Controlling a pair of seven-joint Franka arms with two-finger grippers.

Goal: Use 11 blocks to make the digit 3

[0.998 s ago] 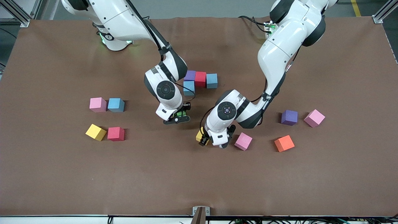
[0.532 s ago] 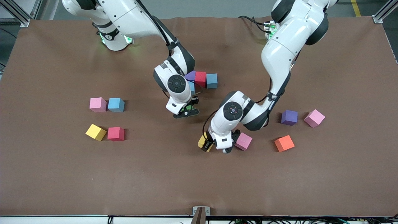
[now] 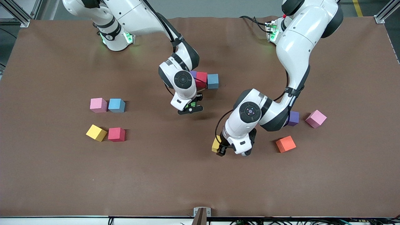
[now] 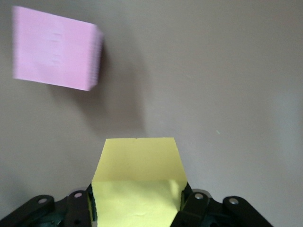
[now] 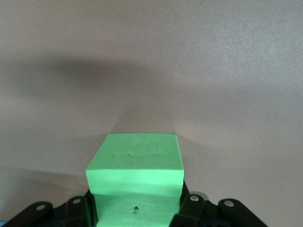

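Left gripper [image 3: 220,149] clenched a yellow block [image 4: 137,182] above the table [image 3: 156,175]; right gripper [image 3: 190,108], at its ten o'clock, clenched a green block [image 5: 135,182].

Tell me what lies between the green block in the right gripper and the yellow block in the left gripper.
Only bare table separates the green block and yellow block in the front view.

Green block [image 5: 135,182] and one yellow block [image 4: 137,182] are held aloft. Purple [image 3: 193,74], red [image 3: 201,77], blue [image 3: 212,81] touch in a row; other blocks lie scattered.
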